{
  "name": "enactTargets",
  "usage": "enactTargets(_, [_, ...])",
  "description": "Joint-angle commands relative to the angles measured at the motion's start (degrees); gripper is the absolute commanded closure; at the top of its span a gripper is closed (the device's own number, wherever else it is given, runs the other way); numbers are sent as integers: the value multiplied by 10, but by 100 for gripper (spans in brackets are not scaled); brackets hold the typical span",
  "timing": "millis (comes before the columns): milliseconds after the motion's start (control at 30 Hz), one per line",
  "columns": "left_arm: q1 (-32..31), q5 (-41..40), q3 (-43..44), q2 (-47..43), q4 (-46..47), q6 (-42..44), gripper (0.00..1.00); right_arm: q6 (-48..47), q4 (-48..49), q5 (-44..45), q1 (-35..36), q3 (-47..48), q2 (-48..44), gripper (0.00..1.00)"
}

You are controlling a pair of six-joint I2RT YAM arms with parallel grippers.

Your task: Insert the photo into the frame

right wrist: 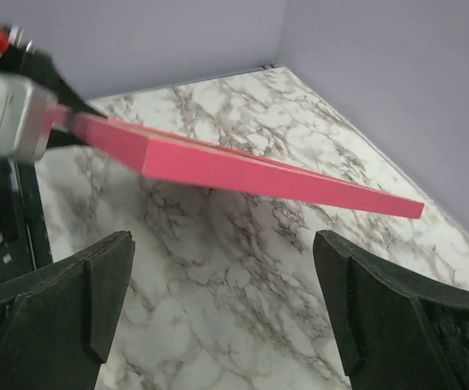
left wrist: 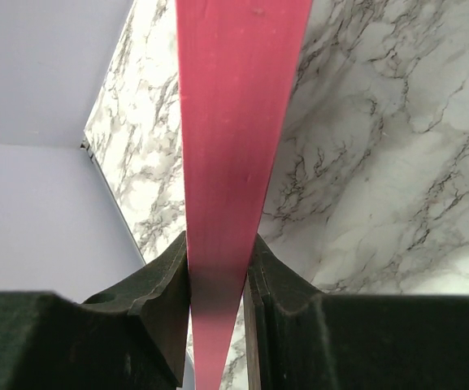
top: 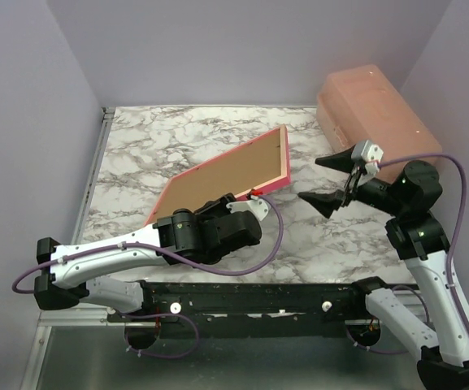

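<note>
The frame (top: 226,175) is held off the marble table, tilted, its orange-tan back up and its pink rim showing along the near and right sides. My left gripper (top: 246,200) is shut on its near edge; in the left wrist view the pink edge (left wrist: 234,122) runs between both pads (left wrist: 169,284). My right gripper (top: 327,180) hangs open just right of the frame's right corner, touching nothing. In the right wrist view the pink edge (right wrist: 242,166) crosses above the wide-open gripper (right wrist: 222,301). The photo is out of view.
A pale pink translucent box (top: 372,106) stands at the back right against the wall. Lilac walls close the table (top: 332,244) on the left, back and right. A metal rail (top: 92,175) runs along the table's left edge.
</note>
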Motion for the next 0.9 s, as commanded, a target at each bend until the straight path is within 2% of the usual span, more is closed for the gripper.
enactTargets(0, [-4, 42, 19, -26, 28, -60, 85, -204, 68, -145, 2, -64, -47, 0])
enactTargets(67, [-4, 48, 20, -29, 29, -62, 85, -209, 97, -141, 2, -82, -49, 0])
enactTargets(233, [-4, 64, 24, -35, 31, -59, 85, -276, 111, -202, 2, -63, 5, 0])
enactTargets(367, [-4, 70, 24, -34, 22, -65, 85, -269, 192, -227, 2, -53, 50, 1])
enactTargets(667, [-5, 81, 21, -37, 18, -75, 85, -311, 245, -318, 10, -11, 161, 10])
enactTargets(867, [-5, 81, 25, -37, 17, -75, 85, -354, 217, -332, 61, 16, 214, 15])
